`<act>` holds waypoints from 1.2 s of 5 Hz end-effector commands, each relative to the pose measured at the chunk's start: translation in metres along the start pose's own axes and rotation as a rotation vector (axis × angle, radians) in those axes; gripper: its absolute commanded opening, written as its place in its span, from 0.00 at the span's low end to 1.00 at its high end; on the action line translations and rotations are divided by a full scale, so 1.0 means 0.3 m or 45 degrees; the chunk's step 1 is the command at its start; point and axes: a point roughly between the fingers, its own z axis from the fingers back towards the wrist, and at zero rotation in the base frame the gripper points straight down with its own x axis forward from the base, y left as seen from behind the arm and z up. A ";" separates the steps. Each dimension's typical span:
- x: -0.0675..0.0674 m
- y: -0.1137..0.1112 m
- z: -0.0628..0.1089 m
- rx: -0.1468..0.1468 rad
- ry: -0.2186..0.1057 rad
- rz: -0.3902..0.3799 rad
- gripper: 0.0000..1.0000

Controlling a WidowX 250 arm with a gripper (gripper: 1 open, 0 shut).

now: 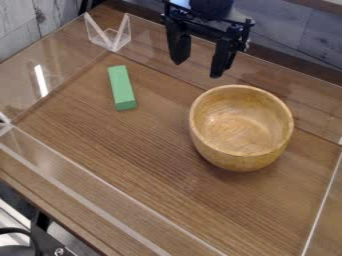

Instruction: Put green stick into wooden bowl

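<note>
The green stick [122, 87] lies flat on the wooden tabletop at the left, its long side running roughly away from the camera. To its right, the round tan wooden bowl [242, 125] stands upright with nothing inside. My gripper [198, 59] hangs above the table at the back, between the stick and the bowl and apart from both. Its two black fingers point down, spread apart, with nothing between them.
Clear acrylic walls ring the table: a low panel along the front [147, 190] and a side wall on the left [40, 75]. A small clear stand [110, 35] sits at the back left. Behind the table is a grey stone-pattern wall [301, 35].
</note>
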 end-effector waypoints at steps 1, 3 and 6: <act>-0.004 0.051 -0.019 0.004 -0.004 0.070 1.00; -0.029 0.227 -0.046 0.006 -0.059 0.232 1.00; -0.017 0.444 -0.119 0.007 -0.144 0.501 1.00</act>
